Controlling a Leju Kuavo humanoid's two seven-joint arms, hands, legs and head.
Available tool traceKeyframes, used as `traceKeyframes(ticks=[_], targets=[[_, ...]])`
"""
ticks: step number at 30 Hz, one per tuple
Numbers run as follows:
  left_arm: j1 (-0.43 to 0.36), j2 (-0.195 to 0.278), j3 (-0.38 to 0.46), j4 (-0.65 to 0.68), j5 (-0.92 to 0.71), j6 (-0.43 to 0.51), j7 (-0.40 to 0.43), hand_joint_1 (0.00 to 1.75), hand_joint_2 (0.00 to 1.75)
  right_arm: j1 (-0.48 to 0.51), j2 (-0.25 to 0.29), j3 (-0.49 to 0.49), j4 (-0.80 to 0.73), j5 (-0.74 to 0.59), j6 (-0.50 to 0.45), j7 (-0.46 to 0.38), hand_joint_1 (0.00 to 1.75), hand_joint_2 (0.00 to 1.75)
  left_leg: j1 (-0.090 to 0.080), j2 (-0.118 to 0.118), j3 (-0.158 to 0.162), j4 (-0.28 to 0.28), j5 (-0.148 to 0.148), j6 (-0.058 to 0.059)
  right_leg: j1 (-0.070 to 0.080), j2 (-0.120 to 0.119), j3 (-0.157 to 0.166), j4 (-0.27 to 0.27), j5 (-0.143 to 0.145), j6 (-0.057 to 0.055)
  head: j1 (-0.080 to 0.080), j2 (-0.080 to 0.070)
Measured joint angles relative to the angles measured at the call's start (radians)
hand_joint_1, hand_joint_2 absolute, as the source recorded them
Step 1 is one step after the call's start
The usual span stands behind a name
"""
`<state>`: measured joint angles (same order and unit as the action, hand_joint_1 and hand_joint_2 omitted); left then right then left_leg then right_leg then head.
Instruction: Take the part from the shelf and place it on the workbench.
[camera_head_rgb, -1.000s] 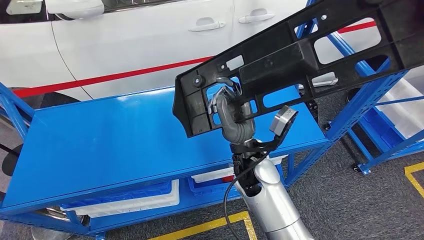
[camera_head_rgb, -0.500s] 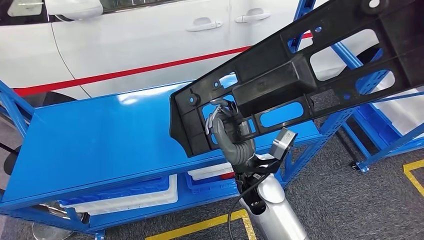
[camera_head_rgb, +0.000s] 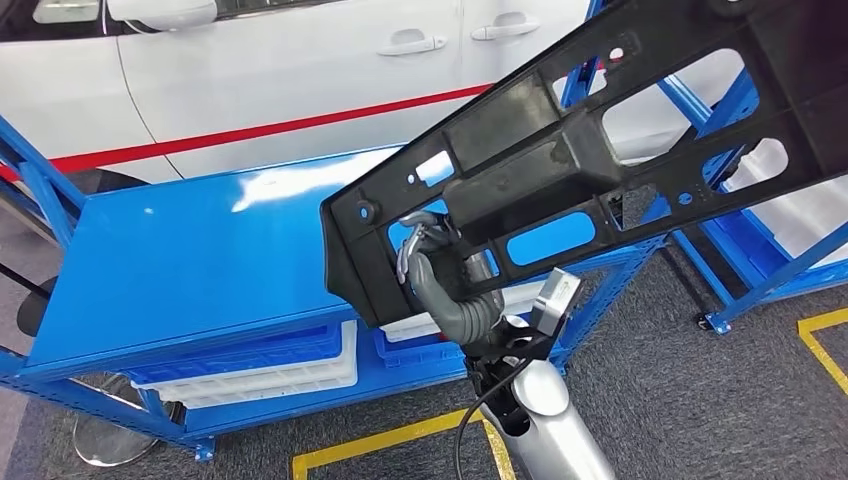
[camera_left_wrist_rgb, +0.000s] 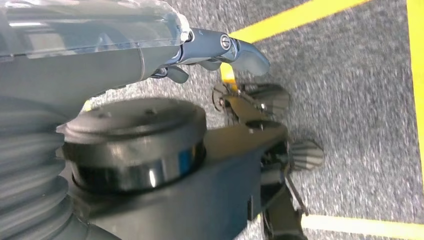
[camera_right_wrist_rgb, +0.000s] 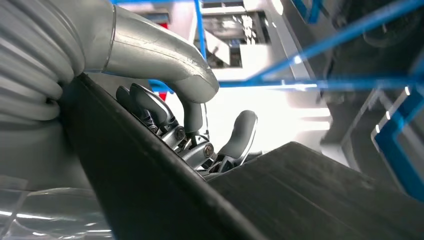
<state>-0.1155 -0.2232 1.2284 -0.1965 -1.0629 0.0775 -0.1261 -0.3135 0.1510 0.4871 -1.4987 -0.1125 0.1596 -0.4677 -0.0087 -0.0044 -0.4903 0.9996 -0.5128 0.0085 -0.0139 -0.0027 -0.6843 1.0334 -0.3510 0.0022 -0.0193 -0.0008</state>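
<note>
Above the bench's (camera_head_rgb: 200, 260) near right edge, gripped the part (camera_head_rgb: 560, 150) in the right hand (camera_head_rgb: 450, 285); left hand open and empty.

The black part (camera_head_rgb: 590, 150) runs off the head view's top and right edges, so its far end from the right hand (camera_head_rgb: 450, 285) is cut off. It covers part of the blue counter (camera_head_rgb: 200, 260) behind. The left hand (camera_left_wrist_rgb: 220, 50) is blurred and half cropped; it holds nothing.
</note>
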Motion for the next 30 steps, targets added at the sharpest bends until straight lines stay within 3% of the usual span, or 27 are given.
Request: traceKeyframes(ticks=[1, 2, 3, 5, 6, 7, 8, 10, 12, 14, 23, 25, 26, 27, 28, 30], targets=[[0.000, 0.000, 0.000, 0.000, 0.000, 0.000, 0.001, 0.00, 1.75, 0.001, -0.001, 0.003, -0.004, 0.007, 0.009, 0.002, 1.75, 1.75, 0.002, 0.002, -0.004, -0.004, 0.012, 0.005, -0.001, 0.001, -0.003, 0.001, -0.003, 0.004, 0.000, 0.000], [0.000, 0.000, 0.000, 0.000, 0.000, 0.000, 0.002, 0.00, 1.75, 0.002, -0.003, 0.004, -0.009, 0.011, 0.016, 0.004, 1.75, 1.75, 0.004, 0.004, -0.011, -0.009, 0.026, 0.011, 0.000, 0.002, -0.012, 0.017, -0.026, 0.008, 0.001, 0.000], [0.000, -0.001, 0.000, 0.000, 0.001, 0.000, 0.003, 0.00, 1.75, 0.003, -0.005, 0.006, -0.014, 0.015, 0.020, 0.006, 1.75, 1.75, 0.007, 0.006, -0.021, -0.013, 0.040, 0.016, 0.000, 0.002, -0.027, 0.054, -0.067, 0.010, 0.002, 0.000], [0.000, -0.001, 0.000, 0.000, 0.001, 0.001, 0.006, 0.00, 1.75, 0.005, -0.008, 0.011, -0.023, 0.019, 0.025, 0.011, 1.75, 1.75, 0.007, 0.009, -0.048, -0.013, 0.062, 0.022, 0.000, 0.003, -0.063, 0.179, -0.172, 0.014, 0.003, 0.000], [0.000, -0.001, 0.000, 0.000, 0.001, 0.001, 0.006, 0.00, 1.75, 0.007, -0.010, 0.013, -0.025, 0.020, 0.025, 0.012, 1.75, 1.75, 0.007, 0.009, -0.063, -0.012, 0.072, 0.022, 0.000, 0.003, -0.074, 0.240, -0.201, 0.016, 0.003, 0.000], [0.000, -0.001, 0.000, 0.000, 0.001, 0.001, 0.007, 0.00, 1.75, 0.009, -0.012, 0.015, -0.027, 0.020, 0.025, 0.012, 1.75, 1.75, 0.007, 0.010, -0.078, -0.010, 0.082, 0.021, -0.001, 0.003, -0.072, 0.277, -0.206, 0.018, 0.003, 0.000], [0.000, -0.001, 0.000, 0.000, 0.000, 0.001, 0.007, 0.00, 1.75, 0.010, -0.014, 0.016, -0.027, 0.021, 0.025, 0.012, 1.75, 1.75, 0.007, 0.010, -0.093, -0.008, 0.091, 0.019, -0.001, 0.003, -0.055, 0.284, -0.191, 0.018, 0.003, 0.000], [0.000, -0.001, 0.000, 0.000, 0.000, 0.001, 0.007, 0.00, 1.75, 0.009, -0.016, 0.020, -0.029, 0.022, 0.027, 0.013, 1.75, 1.75, 0.007, 0.010, -0.120, 0.001, 0.107, 0.013, -0.003, 0.002, 0.027, 0.202, -0.147, 0.018, 0.003, 0.000], [0.000, -0.001, 0.000, 0.000, 0.000, 0.001, 0.007, 0.00, 1.75, 0.004, -0.017, 0.025, -0.034, 0.022, 0.031, 0.014, 1.75, 1.75, 0.005, 0.010, -0.142, 0.016, 0.116, 0.004, -0.002, 0.004, 0.124, 0.072, -0.152, 0.013, 0.003, 0.000], [-0.001, -0.001, 0.000, 0.000, 0.000, 0.001, 0.007, 0.00, 1.75, -0.001, -0.017, 0.030, -0.039, 0.023, 0.034, 0.015, 1.75, 1.75, 0.002, 0.009, -0.153, 0.025, 0.125, -0.005, 0.002, 0.007, 0.162, 0.008, -0.172, 0.003, 0.002, 0.000], [-0.001, -0.001, 0.000, 0.000, 0.000, 0.002, 0.007, 0.00, 1.75, -0.002, -0.017, 0.033, -0.039, 0.024, 0.037, 0.015, 1.75, 1.75, 0.003, 0.009, -0.155, 0.025, 0.134, -0.013, 0.005, 0.008, 0.158, 0.007, -0.169, -0.006, 0.002, 0.000], [0.000, -0.001, 0.000, 0.000, -0.001, 0.002, 0.008, 0.00, 1.75, -0.002, -0.017, 0.034, -0.039, 0.024, 0.037, 0.016, 1.75, 1.75, 0.006, 0.009, -0.158, 0.025, 0.137, -0.019, 0.006, 0.005, 0.153, 0.005, -0.162, -0.015, 0.002, 0.000], [0.001, -0.001, 0.000, 0.000, -0.002, 0.002, 0.008, 0.00, 1.75, -0.002, -0.017, 0.035, -0.040, 0.024, 0.038, 0.016, 1.75, 1.75, 0.008, 0.008, -0.163, 0.031, 0.128, -0.023, 0.005, 0.003, 0.148, 0.004, -0.156, -0.022, 0.002, 0.000], [0.002, -0.001, 0.000, 0.000, -0.004, 0.001, 0.010, 0.00, 1.75, -0.002, -0.017, 0.036, -0.041, 0.021, 0.037, 0.017, 1.75, 1.75, 0.010, 0.008, -0.186, 0.107, 0.074, -0.029, 0.006, 0.001, 0.128, 0.003, -0.138, -0.031, 0.002, 0.000], [0.002, -0.001, 0.000, 0.000, -0.006, 0.001, 0.011, 0.00, 1.75, -0.003, -0.018, 0.038, -0.042, 0.017, 0.033, 0.020, 1.75, 1.75, 0.010, 0.008, -0.179, 0.155, 0.043, -0.028, 0.008, -0.001, 0.100, 0.004, -0.115, -0.037, 0.001, 0.000], [0.000, 0.000, 0.000, 0.000, -0.010, 0.000, 0.013, 0.00, 1.75, -0.003, -0.018, 0.043, -0.045, 0.006, 0.022, 0.027, 1.75, 1.75, 0.002, 0.007, -0.109, 0.179, -0.008, -0.017, 0.014, -0.002, 0.042, 0.005, -0.067, -0.042, 0.000, 0.000]])
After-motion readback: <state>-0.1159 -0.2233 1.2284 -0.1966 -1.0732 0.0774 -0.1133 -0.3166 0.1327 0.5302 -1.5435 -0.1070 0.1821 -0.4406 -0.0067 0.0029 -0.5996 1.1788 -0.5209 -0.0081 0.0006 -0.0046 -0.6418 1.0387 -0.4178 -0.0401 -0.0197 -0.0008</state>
